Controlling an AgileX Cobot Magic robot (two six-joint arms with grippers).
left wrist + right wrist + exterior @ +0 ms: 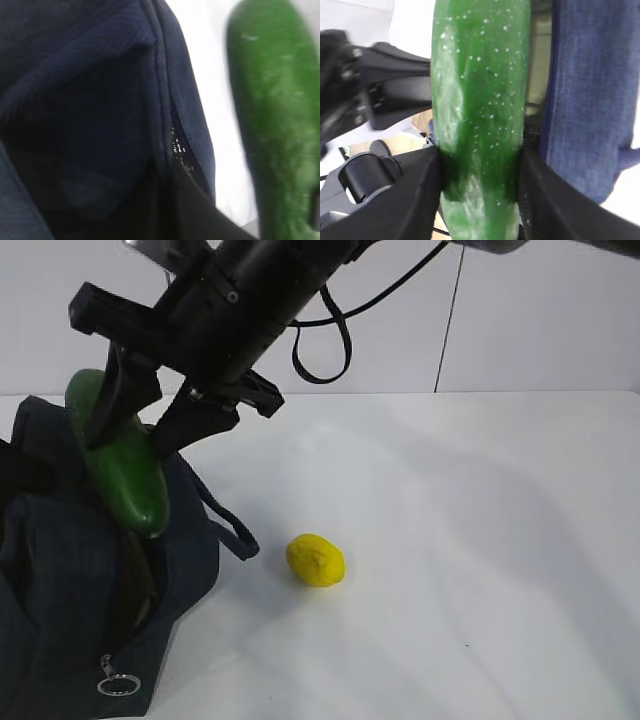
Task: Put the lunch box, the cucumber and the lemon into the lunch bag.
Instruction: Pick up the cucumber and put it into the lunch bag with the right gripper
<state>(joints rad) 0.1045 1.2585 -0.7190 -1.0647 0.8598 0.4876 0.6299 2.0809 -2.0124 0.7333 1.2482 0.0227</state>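
The right gripper point(130, 415) is clamping the cucumber point(125, 465) over the lunch bag point(70, 570) at the table's point(450, 540) left edge; lower it straight into the opening before releasing.

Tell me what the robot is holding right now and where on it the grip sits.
The right gripper holds the cucumber, clamped across its middle, its lower end over the lunch bag. The left one pinches the bag's rim.

Cucumber point(125, 465) tilted over open navy lunch bag point(60, 570); yellow lemon point(316, 560) on table beside bag.
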